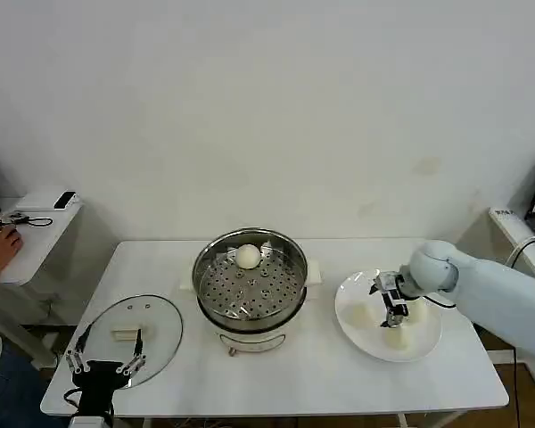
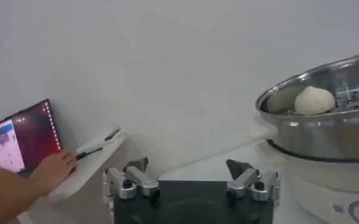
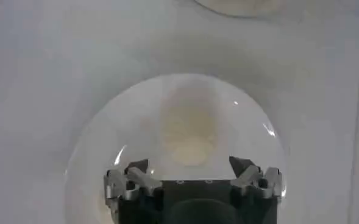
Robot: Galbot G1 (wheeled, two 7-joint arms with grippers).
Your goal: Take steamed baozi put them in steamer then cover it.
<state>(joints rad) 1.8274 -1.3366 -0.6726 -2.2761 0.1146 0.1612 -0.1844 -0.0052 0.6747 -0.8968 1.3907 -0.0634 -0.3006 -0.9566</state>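
From my head camera, the steamer (image 1: 250,287) stands at the middle of the white table (image 1: 321,374), uncovered, with one baozi (image 1: 248,257) lying on its perforated tray toward the wall side. The cover (image 1: 129,328) lies flat on the table to the steamer's left, and my left gripper (image 1: 105,362) hangs over the cover's near edge with its fingers spread wide and nothing between them. To the steamer's right sits a white plate (image 1: 428,343) carrying three more baozi (image 1: 360,314); my right gripper (image 1: 394,316) is down among them, and from here I cannot tell how its fingers stand.

From my left wrist, the left gripper (image 2: 191,176) is splayed apart and empty, with the steamer (image 2: 325,119) off beside it and the baozi (image 2: 314,100) showing above its rim.

From my right wrist, the right gripper (image 3: 191,176) is parted, hanging just above a baozi (image 3: 188,128) on the plate (image 3: 94,158), not gripping it.
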